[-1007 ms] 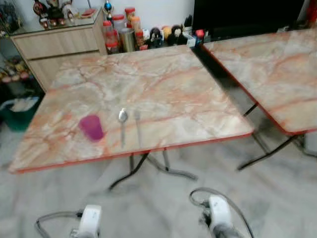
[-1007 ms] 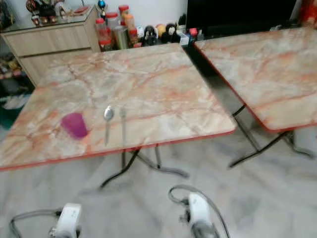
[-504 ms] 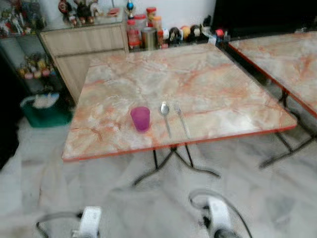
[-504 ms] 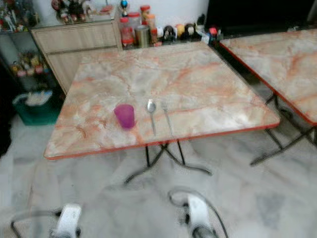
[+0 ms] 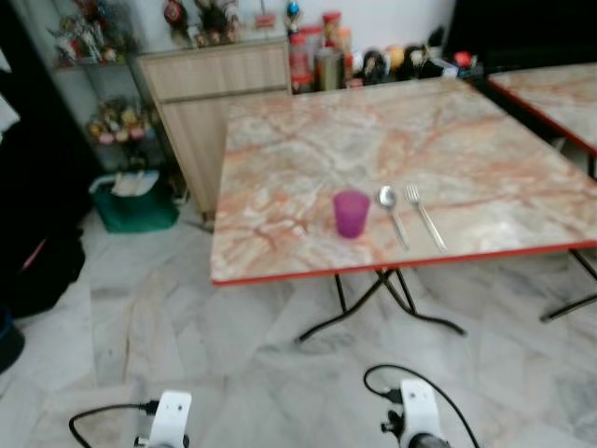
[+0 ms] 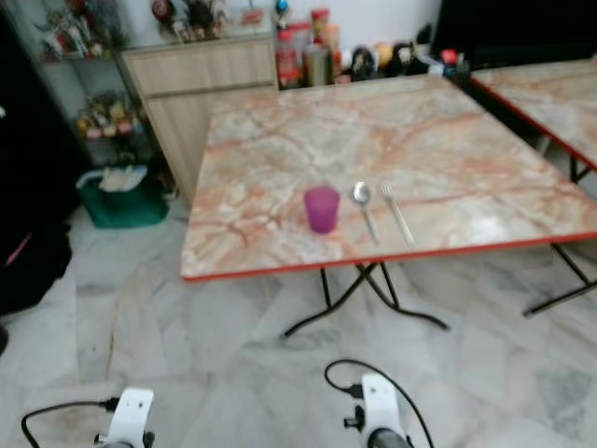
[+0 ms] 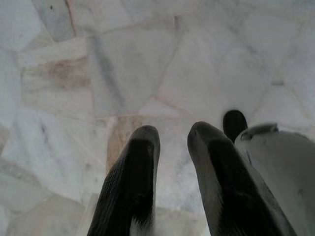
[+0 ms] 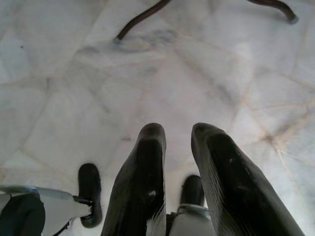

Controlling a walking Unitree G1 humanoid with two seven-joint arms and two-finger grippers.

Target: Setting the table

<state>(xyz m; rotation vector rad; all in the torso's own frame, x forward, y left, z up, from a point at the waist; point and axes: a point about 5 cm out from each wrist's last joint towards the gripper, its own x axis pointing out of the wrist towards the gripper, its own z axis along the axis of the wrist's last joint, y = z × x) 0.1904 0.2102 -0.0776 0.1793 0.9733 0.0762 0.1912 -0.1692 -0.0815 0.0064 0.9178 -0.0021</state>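
Note:
A purple cup [image 5: 352, 213] stands near the front edge of a marble-topped table [image 5: 308, 159] with a red rim. Just to its right lie a spoon [image 5: 390, 210] and a fork [image 5: 424, 217], side by side, handles toward me. Both arms hang low in front of me, well short of the table; their white wrists [image 5: 171, 415] [image 5: 418, 420] show at the bottom of the eye views. The left gripper [image 7: 172, 135] and the right gripper [image 8: 178, 132] point down at the marble floor, fingers slightly apart with nothing between them.
A second marble table [image 5: 560, 93] stands at the right. Behind the first are a wooden cabinet [image 5: 219, 79] and jars and bottles [image 5: 326, 56]. A green basket [image 5: 135, 201] and a trinket shelf [image 5: 93, 93] sit at the left. Black folding legs [image 5: 382, 299] spread under the table.
The camera has swung to the left, so the table and its cup, spoon and fork have slid right in the picture. The things on the table keep their places; both arms still hang.

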